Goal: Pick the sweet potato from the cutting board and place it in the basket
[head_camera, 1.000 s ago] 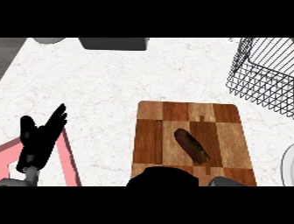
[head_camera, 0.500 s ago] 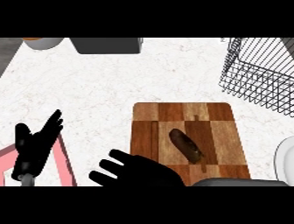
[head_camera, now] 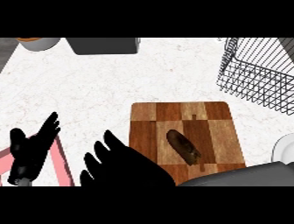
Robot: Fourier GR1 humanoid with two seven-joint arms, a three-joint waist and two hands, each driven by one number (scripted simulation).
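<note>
1. Sweet potato [head_camera: 183, 147] is the thing to fetch, and the list runs from the view's left to its right. At the far left, the left hand [head_camera: 30, 148] rests open over a pink tray [head_camera: 64, 162] at the lower edge, fingers straight and pointing up, thumb apart. It has kept its place over the last second.

2. Next, the right hand [head_camera: 120, 164] shows at the lower edge, just left of the cutting board [head_camera: 185, 133]. Its fingers are spread and straight, holding nothing. A second ago only a dark shape showed low in the view; since then the hand has risen and swung left, its grey forearm [head_camera: 253, 175] now crossing the board's near right corner.

3. On the board lies the sweet potato, dark brown, slanting from upper left to lower right, at about the board's middle. It has not shifted. The hand's fingertips [head_camera: 111, 136] are near it but apart from it.

4. To the right and farther back stands the wire basket [head_camera: 266, 72], close to the board's far right corner. A white plate [head_camera: 292, 146] peeks in at the right edge.

5. The change suggests the reach is under way, though the grasp is not yet made. The hand probably needs to move right over the sweet potato and close round it before the carry to the basket.
</note>
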